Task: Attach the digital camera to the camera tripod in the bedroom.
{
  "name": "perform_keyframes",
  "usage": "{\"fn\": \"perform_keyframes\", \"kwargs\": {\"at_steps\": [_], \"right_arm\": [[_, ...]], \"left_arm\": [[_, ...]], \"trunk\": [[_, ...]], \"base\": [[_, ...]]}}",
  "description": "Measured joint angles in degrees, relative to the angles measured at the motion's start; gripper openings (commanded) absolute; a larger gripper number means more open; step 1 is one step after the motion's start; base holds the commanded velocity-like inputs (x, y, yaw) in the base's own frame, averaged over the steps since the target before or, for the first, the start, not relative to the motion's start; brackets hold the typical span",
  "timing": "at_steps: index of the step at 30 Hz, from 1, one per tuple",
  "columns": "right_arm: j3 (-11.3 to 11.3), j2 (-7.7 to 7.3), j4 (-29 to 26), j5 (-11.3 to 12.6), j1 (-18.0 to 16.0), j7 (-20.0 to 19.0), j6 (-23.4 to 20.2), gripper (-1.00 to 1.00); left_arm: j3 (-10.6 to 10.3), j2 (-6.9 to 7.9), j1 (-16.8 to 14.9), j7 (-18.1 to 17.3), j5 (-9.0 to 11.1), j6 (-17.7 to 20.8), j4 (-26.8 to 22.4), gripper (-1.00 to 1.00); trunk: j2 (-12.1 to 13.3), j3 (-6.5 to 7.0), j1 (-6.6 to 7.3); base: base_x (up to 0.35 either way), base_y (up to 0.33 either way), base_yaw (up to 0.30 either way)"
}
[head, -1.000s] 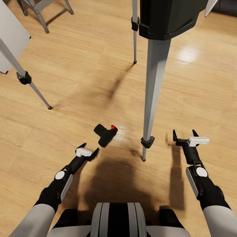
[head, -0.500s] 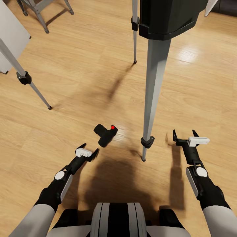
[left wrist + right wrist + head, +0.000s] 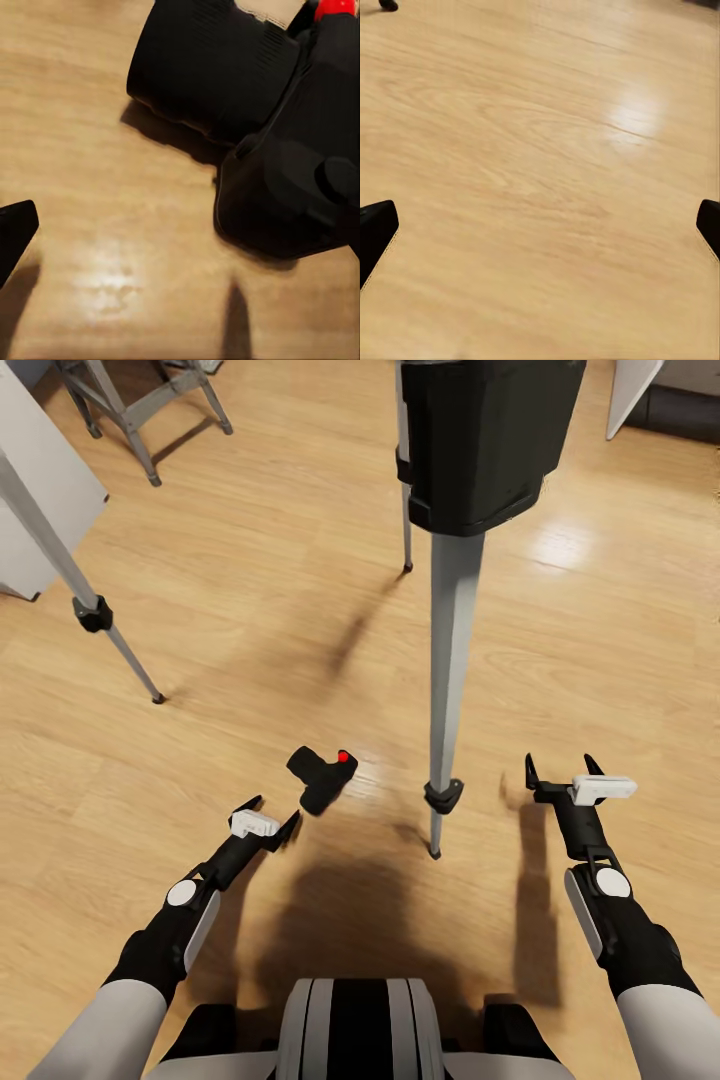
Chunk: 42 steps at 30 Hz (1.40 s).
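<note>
Overhead, camera tripod (image 3: pixel 455 620) head cut off.

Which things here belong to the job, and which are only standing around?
For the job:
- digital camera, lying on the floor
- camera tripod, standing over it
- left end effector, nearest the camera

Only around:
- metal stand
- white panel

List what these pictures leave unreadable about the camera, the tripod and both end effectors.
- Digital camera: underside hidden against the floor; left wrist view crops its body.
- Camera tripod: head view's top edge cuts off the black head's top.
- Left end effector: one fingertip in its wrist view.
- Right end effector: open, nothing between its fingertips.
</note>
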<state>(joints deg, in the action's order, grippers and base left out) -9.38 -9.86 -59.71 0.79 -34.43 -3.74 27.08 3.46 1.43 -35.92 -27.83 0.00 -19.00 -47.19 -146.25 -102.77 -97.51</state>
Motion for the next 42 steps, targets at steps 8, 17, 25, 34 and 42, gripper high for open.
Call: {"fn": "perform_keyframes", "kwargs": {"at_steps": [8,17,25,34,42], "right_arm": [[0.0,0.02,0.0,0.0,0.0,0.0,0.0,1.00],[0.0,0.00,0.1,0.0,0.0,0.0,0.0,1.00],[0.0,0.01,0.1,0.0,0.0,0.0,0.0,1.00],[0.0,0.00,0.1,0.0,0.0,0.0,-0.1,1.00],[0.0,0.00,0.1,0.0,0.0,0.0,0.0,1.00]], "left_arm": [[-0.1,0.00,0.0,-1.0,-0.2,-0.1,0.1,1.00],[-0.5,-0.01,0.1,-9.0,-0.3,0.0,0.1,1.00],[-0.4,0.24,0.0,-15.2,-0.2,0.2,0.2,1.00],[-0.5,0.38,0.0,-17.1,-0.2,0.3,0.6,1.00],[-1.1,0.29,0.0,-17.5,-0.3,0.7,0.7,1.00]], "trunk": [[0.1,1.12,0.13],[0.1,1.12,0.13],[0.1,1.12,0.13],[0.1,1.12,0.13],[0.0,0.24,0.02]], "base": [[0.000,0.000,0.000],[0.000,0.000,0.000],[0.000,0.000,0.000],[0.000,0.000,0.000],[0.000,0.000,0.000]]}}
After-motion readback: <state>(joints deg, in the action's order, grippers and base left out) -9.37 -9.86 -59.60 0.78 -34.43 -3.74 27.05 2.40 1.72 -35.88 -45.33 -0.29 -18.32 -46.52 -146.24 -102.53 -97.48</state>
